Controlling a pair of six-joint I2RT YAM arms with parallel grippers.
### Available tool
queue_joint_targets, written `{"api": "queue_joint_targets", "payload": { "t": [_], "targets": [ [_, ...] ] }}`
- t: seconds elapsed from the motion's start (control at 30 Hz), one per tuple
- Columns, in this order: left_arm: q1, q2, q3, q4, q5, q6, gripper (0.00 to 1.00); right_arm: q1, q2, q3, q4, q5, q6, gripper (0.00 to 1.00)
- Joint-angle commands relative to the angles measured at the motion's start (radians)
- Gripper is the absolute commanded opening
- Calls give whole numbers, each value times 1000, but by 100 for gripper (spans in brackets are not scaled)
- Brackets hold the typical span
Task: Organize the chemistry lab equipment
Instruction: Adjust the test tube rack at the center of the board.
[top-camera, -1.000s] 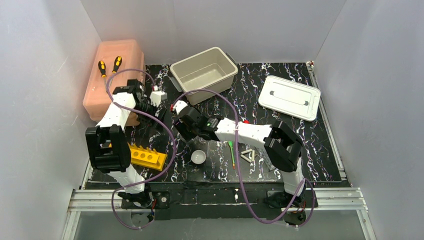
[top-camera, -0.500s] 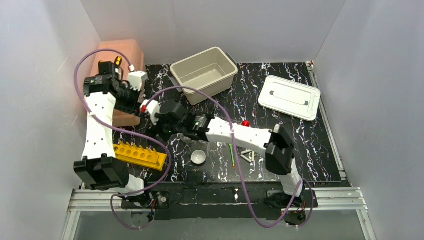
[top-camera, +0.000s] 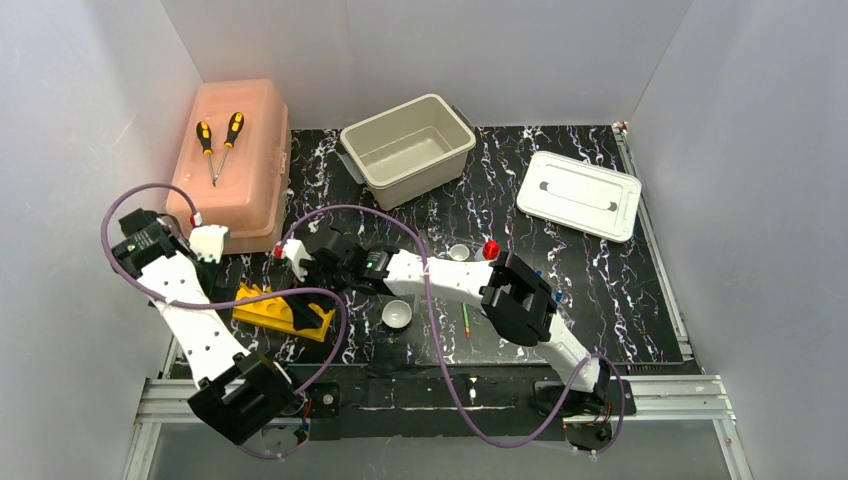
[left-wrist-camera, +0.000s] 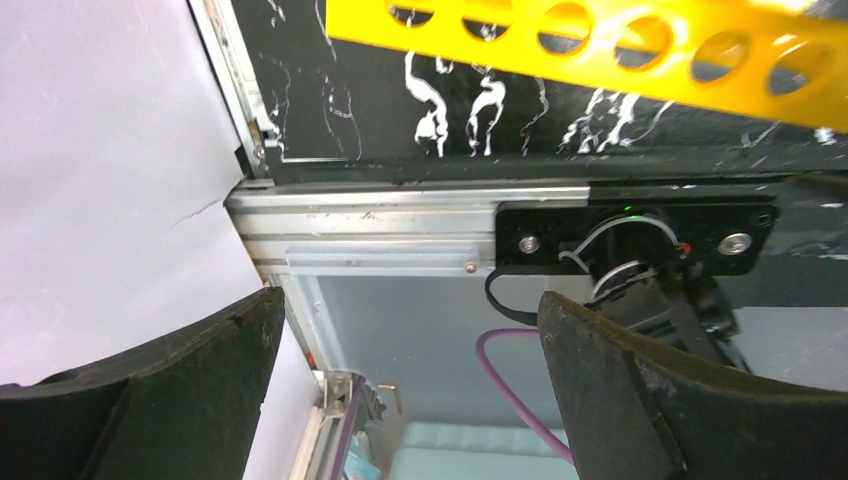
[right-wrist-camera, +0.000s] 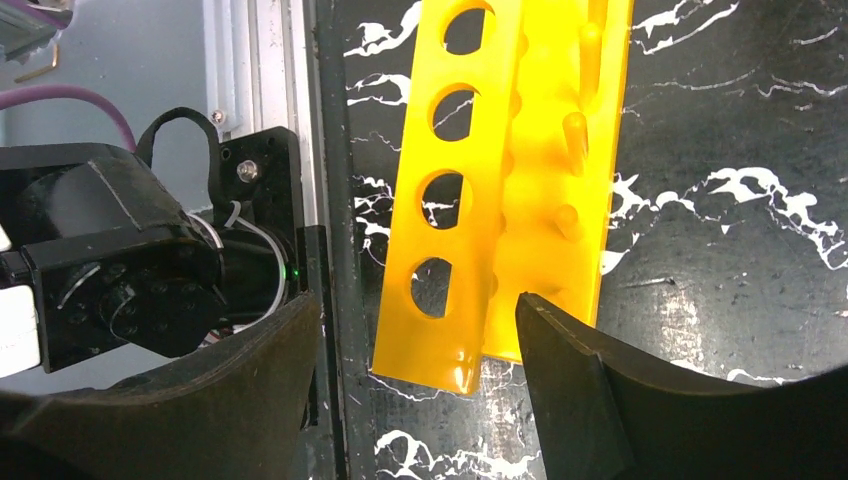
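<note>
The left gripper (left-wrist-camera: 408, 300) has swung back leftward, spread and empty. At near left lies the yellow rack (top-camera: 270, 308); the right gripper (right-wrist-camera: 418, 300) has reached it, jaws parted astride its end, seemingly unclamped, so moving the rack looks next.

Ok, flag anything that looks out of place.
Two screwdrivers lie on the pink box: workshop tools, not lab gear. The rack lies at a slant, front left.
</note>
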Motion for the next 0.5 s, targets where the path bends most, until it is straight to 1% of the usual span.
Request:
{"api": "queue_joint_targets", "payload": {
  "t": [0.0,0.07,0.13,0.3,0.4,0.47],
  "targets": [
    [54,-24,-124,114,-43,123,98,-4,-12,-2,43,-31,26,79],
    [55,-31,-186,173,-28,125,98,-2,-7,-3,46,-31,33,77],
    [57,-31,-228,212,3,120,98,-3,-3,-3,44,-26,36,71],
    [57,5,-275,239,39,131,98,-3,-1,-16,34,2,38,46],
    [62,10,-323,289,9,170,97,-4,-1,-22,18,22,30,30],
    [64,6,-365,352,-19,184,96,-4,-11,-37,11,37,24,20]
  ]
}}
